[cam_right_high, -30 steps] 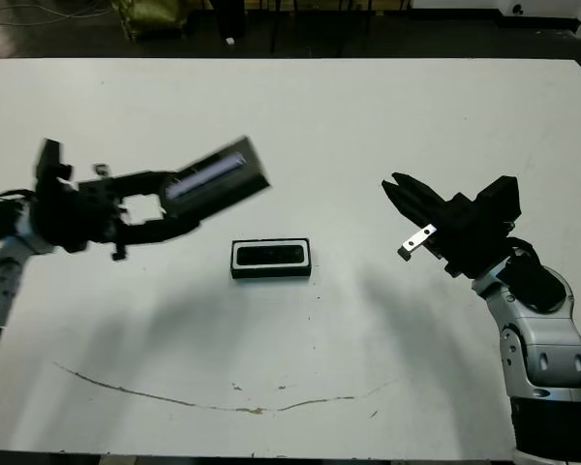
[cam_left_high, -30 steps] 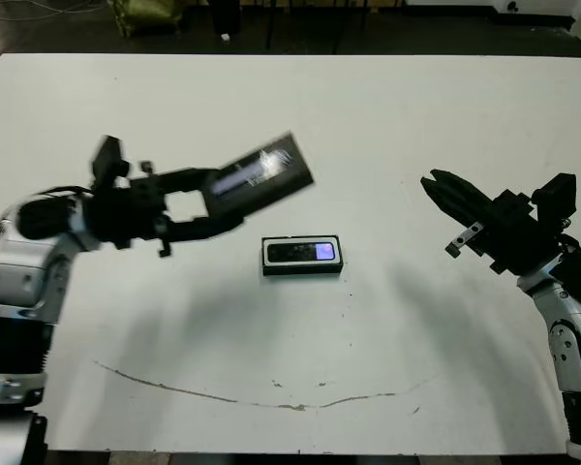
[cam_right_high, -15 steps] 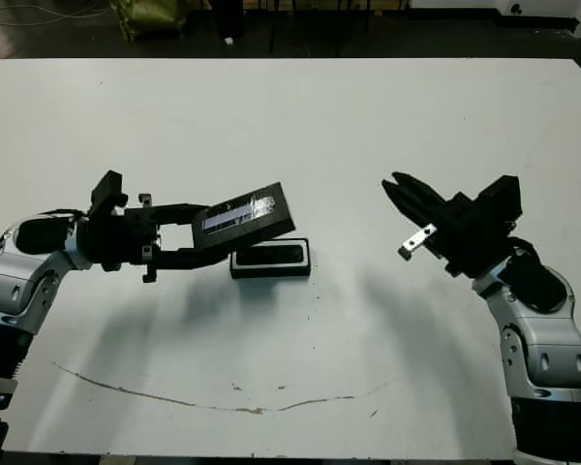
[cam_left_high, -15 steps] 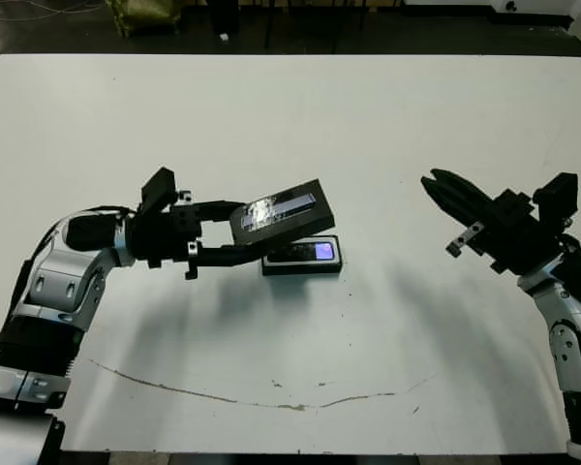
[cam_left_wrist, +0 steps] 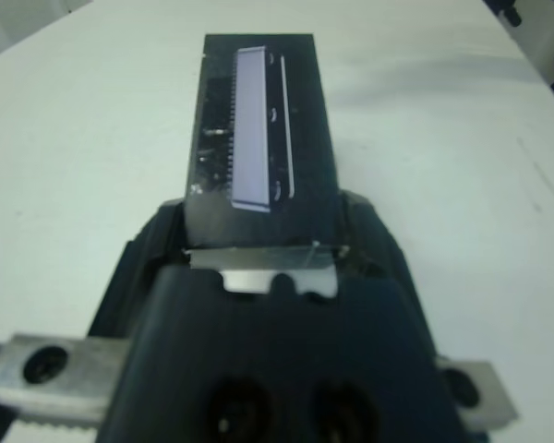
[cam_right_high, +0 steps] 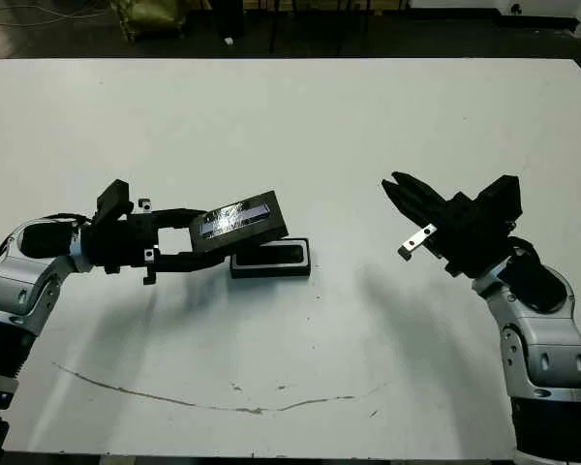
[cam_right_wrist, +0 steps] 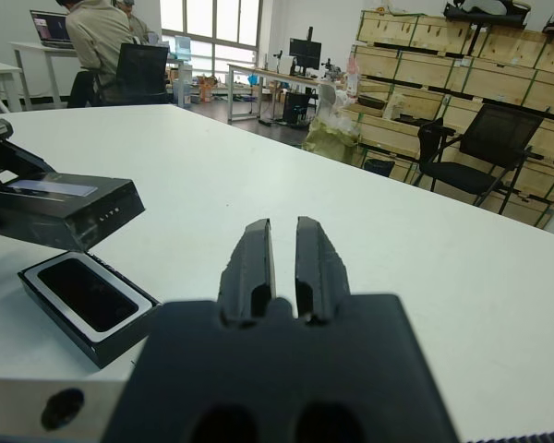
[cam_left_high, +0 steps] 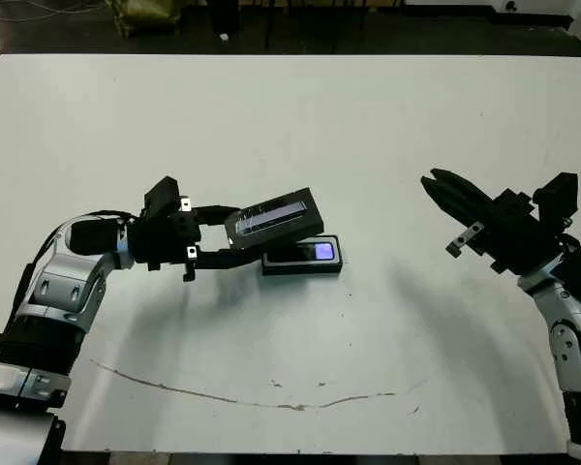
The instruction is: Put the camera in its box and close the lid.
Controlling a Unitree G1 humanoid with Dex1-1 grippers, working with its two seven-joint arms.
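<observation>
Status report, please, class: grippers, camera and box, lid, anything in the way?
Left gripper shut on lid, tilted above box. Camera already lies in box. Right gripper shut, empty, off to the side. Nothing in the way.

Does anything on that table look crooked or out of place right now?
The lid is held tilted by the left gripper, above one end of the box, not square over it. A thin brownish line marks the table near the front edge.

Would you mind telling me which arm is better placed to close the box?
The left. Its gripper already holds the lid, tilted just above the box with the camera inside. The right gripper holds nothing and hangs well off to the side.
</observation>
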